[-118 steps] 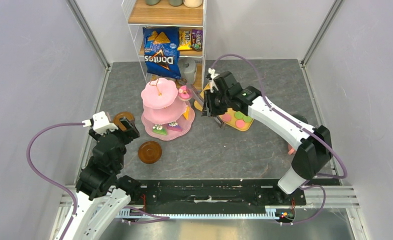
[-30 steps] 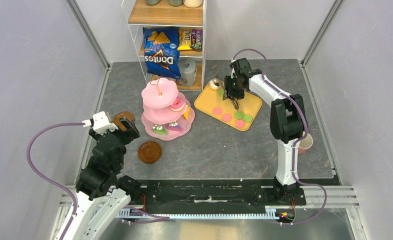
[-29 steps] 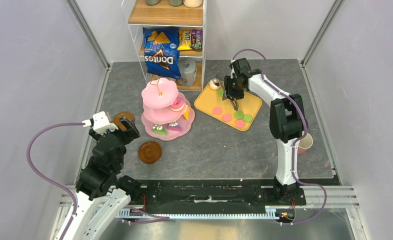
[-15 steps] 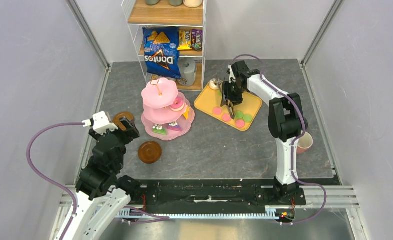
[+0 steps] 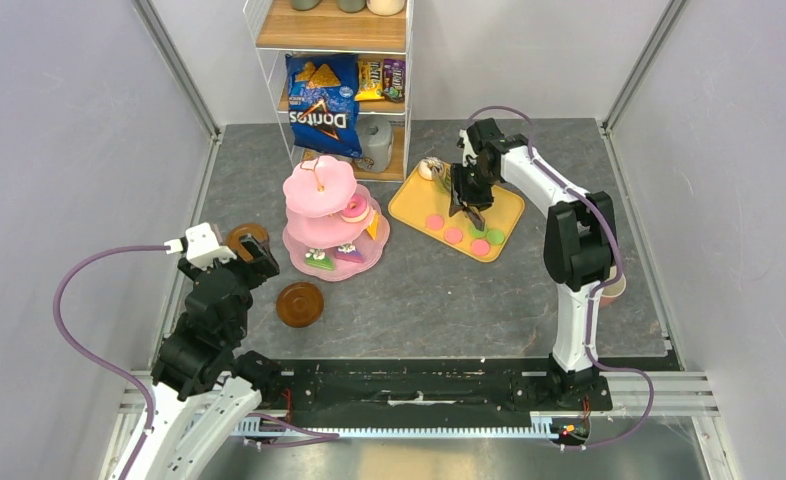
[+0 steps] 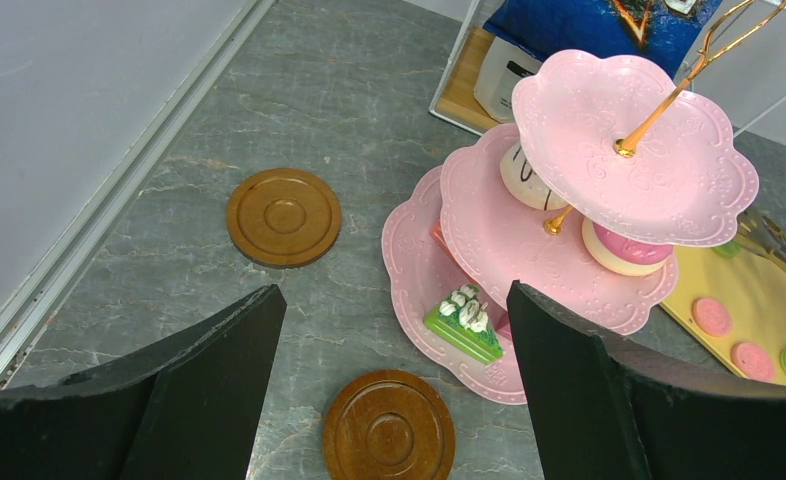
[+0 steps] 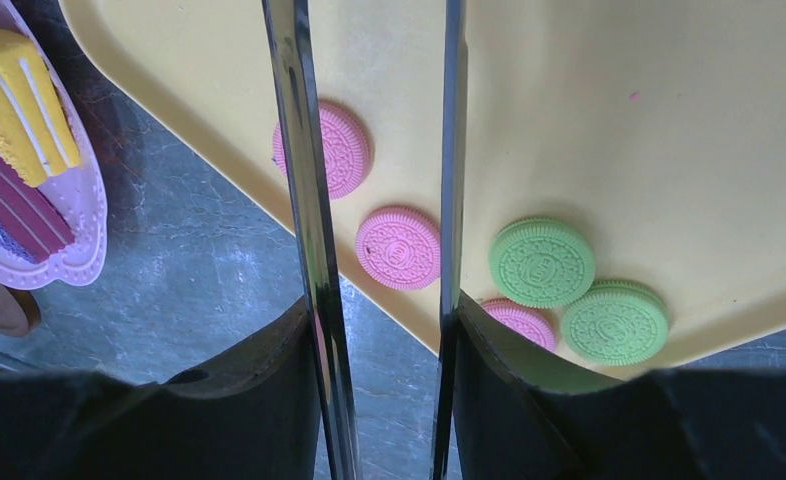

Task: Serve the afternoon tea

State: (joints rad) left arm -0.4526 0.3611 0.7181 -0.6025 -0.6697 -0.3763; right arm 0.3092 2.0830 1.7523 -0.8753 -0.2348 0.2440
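Observation:
The pink three-tier stand (image 5: pixel 321 212) holds a pink donut (image 6: pixel 624 250), a green cake slice (image 6: pixel 462 325) and a yellow cake slice (image 7: pixel 24 100). Two brown saucers (image 6: pixel 284 216) (image 6: pixel 389 438) lie on the table to its left and front. Pink macarons (image 7: pixel 399 248) and green macarons (image 7: pixel 542 262) lie on the yellow tray (image 5: pixel 504 205). My right gripper (image 7: pixel 384 330) hangs over the tray's middle, shut on metal tongs (image 7: pixel 309 200); the tong arms straddle a pink macaron from above. My left gripper (image 6: pixel 391 300) is open and holds nothing, by the far saucer.
A wire shelf with a blue Doritos bag (image 5: pixel 322 105) stands behind the stand. A small white object (image 5: pixel 430 168) sits at the tray's far corner. A pink mug (image 5: pixel 611 290) peeks out behind my right arm. Walls close in left and right.
The right gripper has let the tong arms spread a little and shifted slightly over the tray toward the macarons. The left arm has not moved.

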